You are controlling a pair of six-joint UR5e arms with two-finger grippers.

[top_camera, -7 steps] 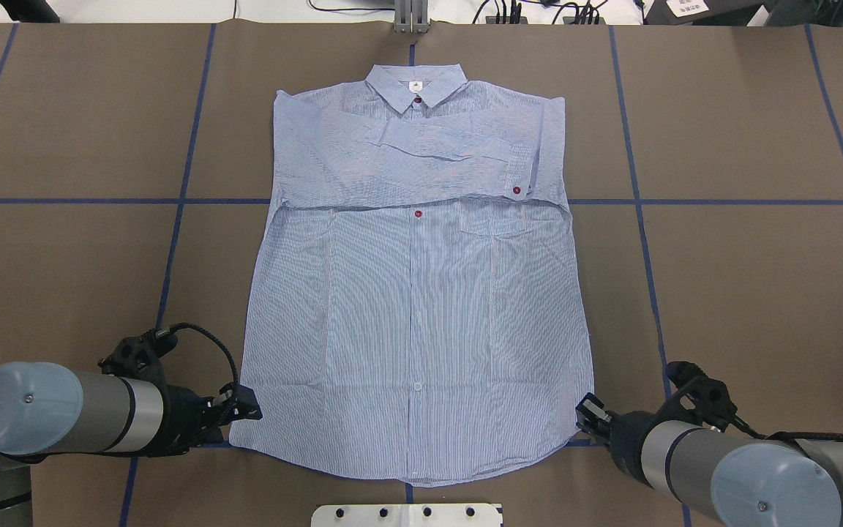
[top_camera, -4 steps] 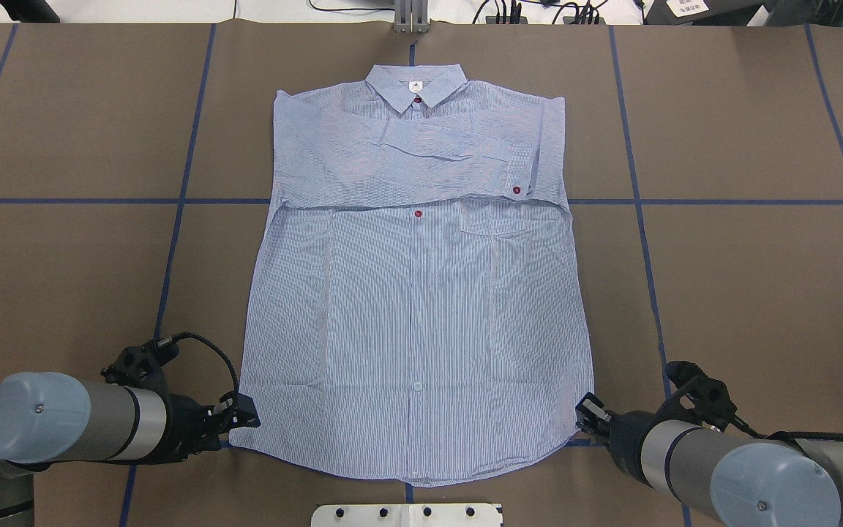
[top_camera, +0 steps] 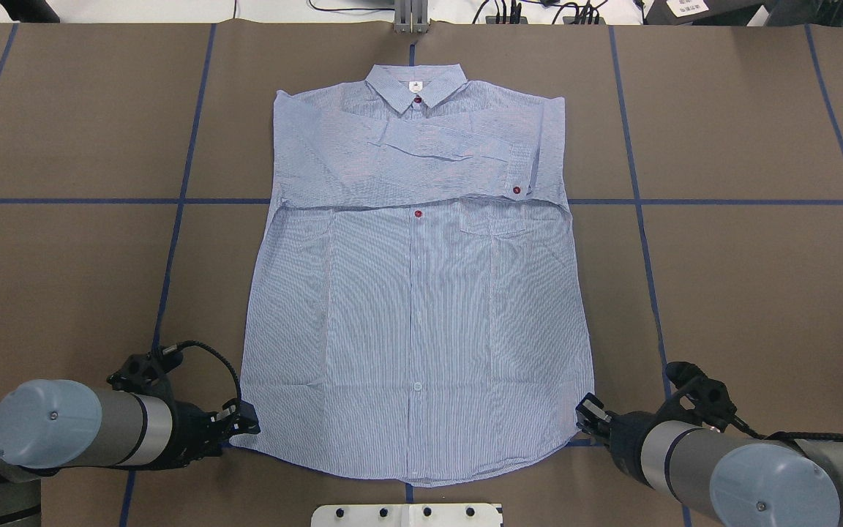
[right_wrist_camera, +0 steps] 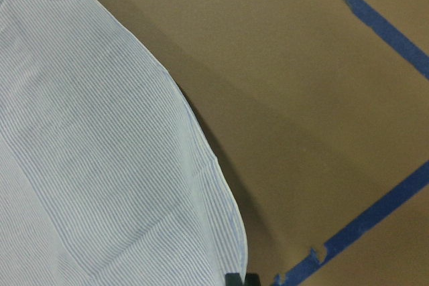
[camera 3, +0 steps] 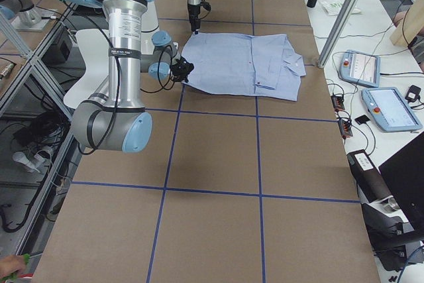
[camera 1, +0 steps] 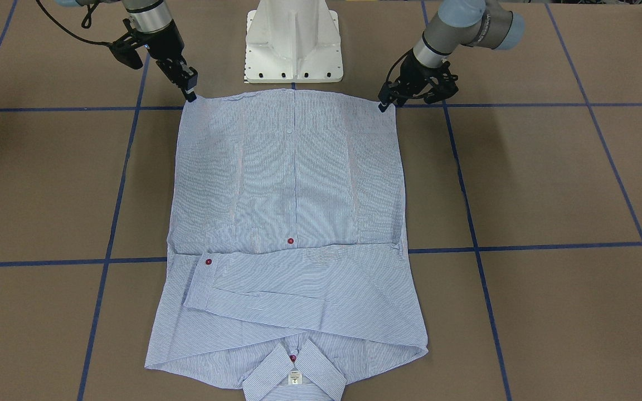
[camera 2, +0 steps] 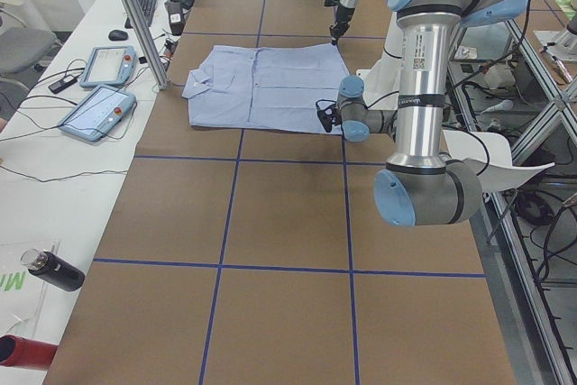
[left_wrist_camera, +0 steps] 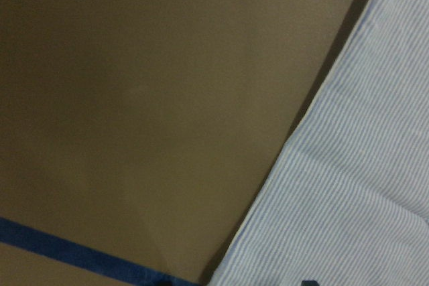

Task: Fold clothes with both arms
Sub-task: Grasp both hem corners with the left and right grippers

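Jaws, left arm: sitting right at the hem corner of the shirt on that arm's side. They are not pinching the cloth but standing parted around it.
Jaws, right arm: touching the opposite hem corner, a little above the worktop. Their grip is closed on the cloth.
Shirt: lying flat and front up in the middle of the worktop, with the sleeves folded across the chest just below the collar.
Long axis: running from the robot-side edge straight toward the opposite edge, hem nearest the robot and collar farthest.
Direction from the jaws: the cloth is stretching away from both of them toward the far edge, and inward between them.
Nearer arm: neither, since each is standing at its own corner, roughly level with the other.
Coming move: I am judging that both corners are going to need carrying together along that axis toward the collar, so the fold is landing square.
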